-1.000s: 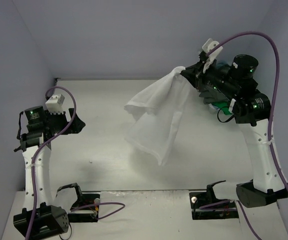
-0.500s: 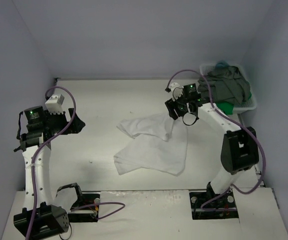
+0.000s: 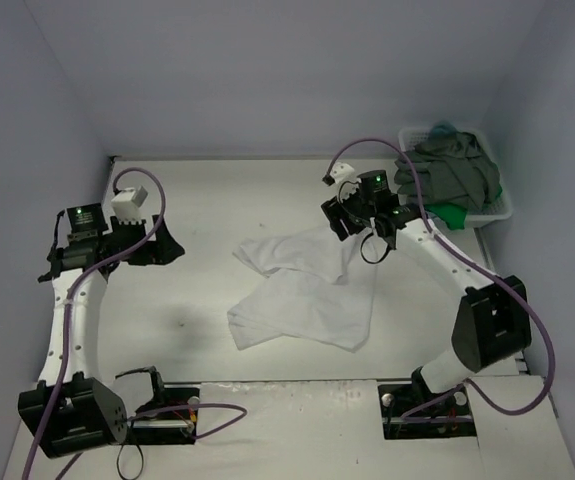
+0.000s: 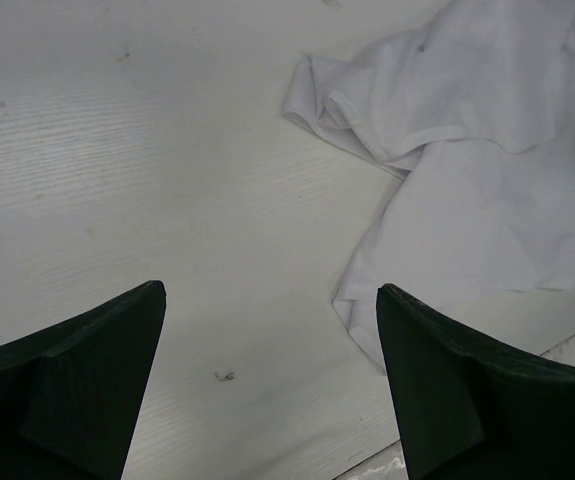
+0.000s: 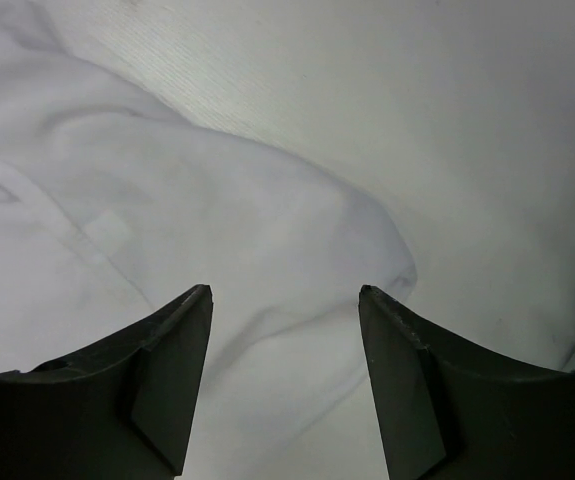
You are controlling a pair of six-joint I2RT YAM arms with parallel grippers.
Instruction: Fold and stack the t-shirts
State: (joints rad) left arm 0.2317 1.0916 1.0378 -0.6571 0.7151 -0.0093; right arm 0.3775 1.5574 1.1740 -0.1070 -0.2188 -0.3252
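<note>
Dropped from mid-air, the white t-shirt (image 3: 302, 295) now lies crumpled mid-way across the bench (image 3: 217, 200). Over its 1 o'clock corner hangs the right gripper (image 3: 334, 220), open. The left gripper (image 3: 170, 247) is open at 9 o'clock, and a dark grey t-shirt (image 3: 447, 172) fills the basket (image 3: 502, 211) at 2 o'clock.

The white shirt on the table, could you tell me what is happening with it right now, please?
The white t-shirt lies crumpled and unfolded mid-table. The right gripper hovers open over its far right corner, gripping nothing. The left gripper is open too, off to the left, apart from the cloth. A dark grey t-shirt and a green t-shirt sit in the basket.
</note>
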